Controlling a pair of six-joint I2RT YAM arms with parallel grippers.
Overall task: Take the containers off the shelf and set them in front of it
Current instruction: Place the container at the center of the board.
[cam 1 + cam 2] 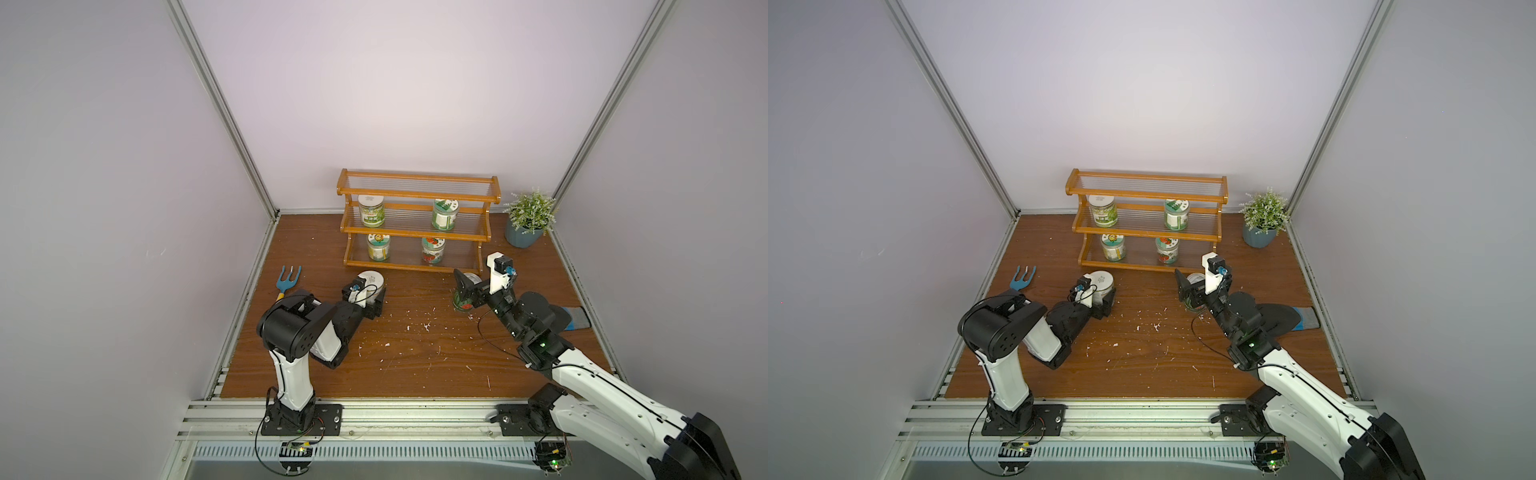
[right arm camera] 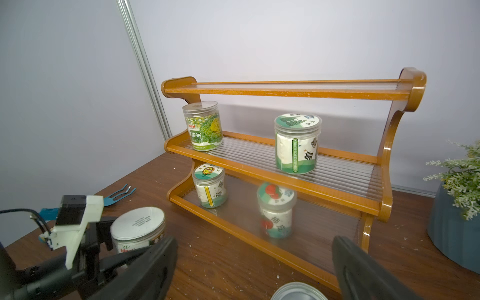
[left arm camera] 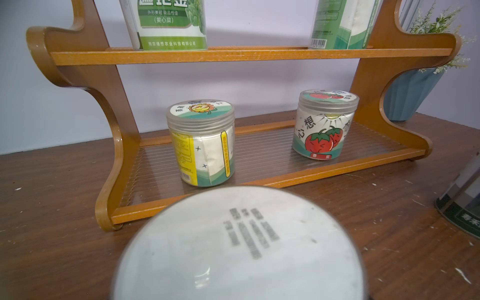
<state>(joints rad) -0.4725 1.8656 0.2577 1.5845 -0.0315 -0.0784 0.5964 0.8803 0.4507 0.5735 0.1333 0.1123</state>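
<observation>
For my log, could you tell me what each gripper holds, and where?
Right gripper: open, nothing held. Left gripper flanks the white-lidded can at its sides; grip cannot be told.

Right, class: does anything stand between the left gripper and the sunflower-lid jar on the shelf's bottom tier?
Yes. The white-lidded can stands on the table directly between the left gripper and the sunflower-lid jar, in front of the shelf. Beyond it, only the bottom tier's low front rail.

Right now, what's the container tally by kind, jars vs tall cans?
Clear jars on the shelf: 4
Tall cans on the table: 2
Total: 6
</observation>
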